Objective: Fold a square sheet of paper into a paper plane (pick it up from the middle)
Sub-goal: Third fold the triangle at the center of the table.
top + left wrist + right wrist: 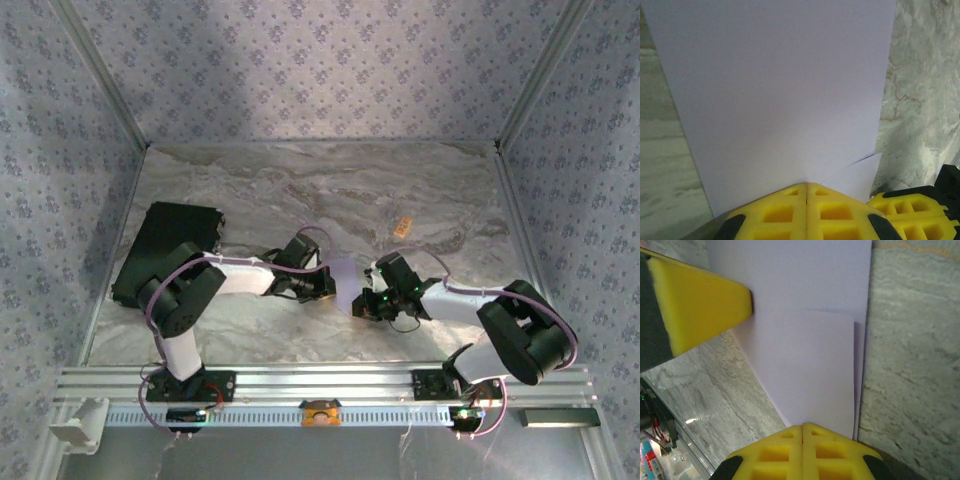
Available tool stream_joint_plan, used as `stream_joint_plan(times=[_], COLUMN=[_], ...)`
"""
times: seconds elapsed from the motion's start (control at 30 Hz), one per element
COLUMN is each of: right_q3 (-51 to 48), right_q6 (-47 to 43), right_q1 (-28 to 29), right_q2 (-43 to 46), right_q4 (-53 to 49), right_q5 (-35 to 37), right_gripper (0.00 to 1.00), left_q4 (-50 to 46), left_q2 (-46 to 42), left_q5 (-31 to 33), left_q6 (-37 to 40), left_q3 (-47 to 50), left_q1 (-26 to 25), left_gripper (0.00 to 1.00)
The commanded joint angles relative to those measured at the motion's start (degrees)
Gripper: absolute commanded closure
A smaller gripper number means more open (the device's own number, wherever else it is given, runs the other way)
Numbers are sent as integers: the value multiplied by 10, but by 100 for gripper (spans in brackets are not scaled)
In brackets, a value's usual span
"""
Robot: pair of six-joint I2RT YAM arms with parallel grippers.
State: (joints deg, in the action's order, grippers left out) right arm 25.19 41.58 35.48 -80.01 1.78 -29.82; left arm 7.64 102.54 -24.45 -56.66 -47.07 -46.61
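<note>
The square sheet of paper (343, 272), pale lavender, lies on the marble table between my two grippers, folded over on itself. Its layers show as a small flap in the left wrist view (860, 172) and as an offset edge in the right wrist view (805, 365). My left gripper (806, 184) is shut and its tip pinches the sheet's near edge. My right gripper (803, 425) is shut too, with its tip on another edge. Each wrist view catches the other gripper's yellow fingers (905, 212) (700, 305). A paper plane is out of view.
A black rectangular pad (165, 255) lies at the left of the table, beside the left arm. A small tan block (403, 227) sits behind the right gripper. Patterned walls close in three sides, and a metal rail (320, 380) runs along the near edge.
</note>
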Motion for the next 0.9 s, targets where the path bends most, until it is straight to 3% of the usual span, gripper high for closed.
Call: stream_joint_plan(times=[0.0,0.5,0.87], right_q3=[24,103,24], right_q6=[-22,-25,-33], right_q1=[-1,32,18], right_q2=[10,-114,-25], right_q4=[-41,3,-39], right_q5=[-8,-8,4], right_gripper=[100,97,95], left_q4=[-4,15,11], left_q2=[12,17,20], left_q5=[12,-1,-1], left_q6=[-4,-7,-3], left_q3=[19,24,26], left_q1=[4,5,11], left_gripper=[100,100,100])
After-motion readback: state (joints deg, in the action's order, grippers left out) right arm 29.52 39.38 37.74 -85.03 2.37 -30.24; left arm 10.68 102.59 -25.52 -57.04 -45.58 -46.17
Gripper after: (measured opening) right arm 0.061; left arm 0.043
